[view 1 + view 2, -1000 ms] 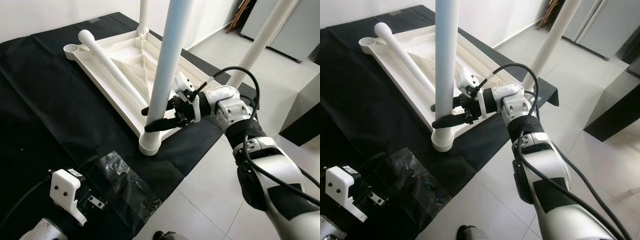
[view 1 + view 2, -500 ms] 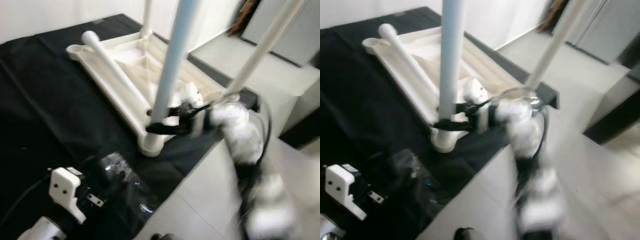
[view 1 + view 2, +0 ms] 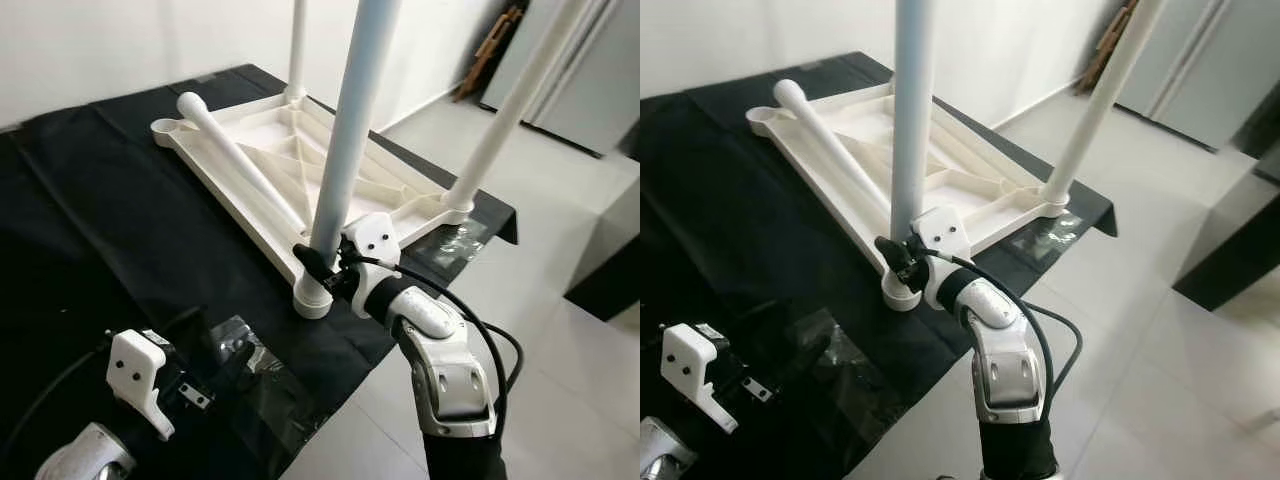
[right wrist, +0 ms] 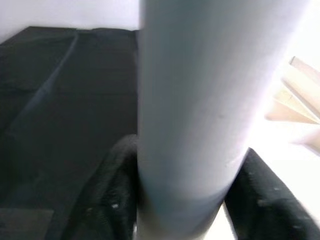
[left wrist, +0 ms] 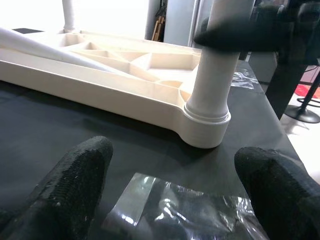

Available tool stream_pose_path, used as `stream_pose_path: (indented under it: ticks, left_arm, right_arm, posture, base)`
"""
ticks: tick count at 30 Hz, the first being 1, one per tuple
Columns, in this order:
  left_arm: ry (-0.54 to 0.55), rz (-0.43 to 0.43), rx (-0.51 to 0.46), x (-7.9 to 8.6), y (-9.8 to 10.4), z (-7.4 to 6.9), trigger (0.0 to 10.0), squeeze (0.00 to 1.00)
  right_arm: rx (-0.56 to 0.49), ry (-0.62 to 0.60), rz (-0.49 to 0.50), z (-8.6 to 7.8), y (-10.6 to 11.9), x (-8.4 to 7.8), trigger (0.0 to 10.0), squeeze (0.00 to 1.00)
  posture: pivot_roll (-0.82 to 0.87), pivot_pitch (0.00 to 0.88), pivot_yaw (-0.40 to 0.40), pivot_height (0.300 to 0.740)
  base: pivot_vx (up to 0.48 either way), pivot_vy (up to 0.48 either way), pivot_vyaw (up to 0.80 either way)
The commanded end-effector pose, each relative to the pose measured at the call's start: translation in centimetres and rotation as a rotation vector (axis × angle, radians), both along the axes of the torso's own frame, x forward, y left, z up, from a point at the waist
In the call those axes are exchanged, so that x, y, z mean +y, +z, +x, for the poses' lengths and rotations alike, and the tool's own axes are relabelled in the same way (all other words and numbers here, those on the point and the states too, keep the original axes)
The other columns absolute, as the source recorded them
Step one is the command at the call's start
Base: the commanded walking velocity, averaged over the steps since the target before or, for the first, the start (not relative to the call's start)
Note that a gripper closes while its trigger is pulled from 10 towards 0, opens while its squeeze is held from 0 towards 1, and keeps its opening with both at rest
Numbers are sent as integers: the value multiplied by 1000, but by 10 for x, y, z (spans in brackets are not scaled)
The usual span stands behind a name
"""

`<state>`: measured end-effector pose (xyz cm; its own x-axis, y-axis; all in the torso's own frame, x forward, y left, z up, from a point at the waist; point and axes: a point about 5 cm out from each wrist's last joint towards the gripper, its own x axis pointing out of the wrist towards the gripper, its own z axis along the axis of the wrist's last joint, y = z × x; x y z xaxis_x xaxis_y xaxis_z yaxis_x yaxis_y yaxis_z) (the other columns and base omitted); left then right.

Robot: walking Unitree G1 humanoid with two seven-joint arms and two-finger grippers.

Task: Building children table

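Observation:
The white table top (image 3: 265,150) lies upside down on a black cloth (image 3: 90,230). An upright white leg (image 3: 345,140) stands in the near corner socket (image 3: 313,298). My right gripper (image 3: 312,264) is shut on this leg just above the socket; its black fingers (image 4: 112,200) hug both sides of the leg (image 4: 200,100). Two more legs stand upright, one at the right corner (image 3: 505,120) and one at the far corner (image 3: 297,50). A loose leg (image 3: 235,150) lies across the top. My left gripper (image 5: 175,185) hovers open low over the cloth, facing the socket (image 5: 206,127).
A clear plastic bag (image 3: 255,365) lies on the cloth in front of the left gripper. More clear wrap (image 3: 455,240) lies by the right corner. The cloth ends at tiled floor (image 3: 560,380) on the right, where a dark cabinet (image 3: 610,270) stands.
The view has shifted and was blurred half a second ago. My right arm has swung in from the right to reach from nearer me. Its gripper stays on the near leg.

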<state>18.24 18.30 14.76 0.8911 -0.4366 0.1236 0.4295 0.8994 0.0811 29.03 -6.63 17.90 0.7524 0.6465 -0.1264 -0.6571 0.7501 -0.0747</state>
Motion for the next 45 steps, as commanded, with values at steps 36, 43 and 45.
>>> stream_pose_path:
  ticks: [36,43,45]
  left_arm:
    - [-4,2,15,-8,2,-15,10000,0]
    - [-2,-1,15,-7,2,-13,10000,0]
    - [-1,-3,13,-6,2,-13,10000,0]
  right_arm:
    - [-49,1039,-221,68,66,-19,0,0]
    - [-57,902,-164,68,56,-39,0,0]
    - [-43,809,-126,63,47,-40,0,0]
  posture:
    - [36,192,-154,740]
    - [-1,189,-157,740]
    - [-5,188,-158,740]
  base:
    - [0,0,0]
    - [0,0,0]
    - [0,0,0]
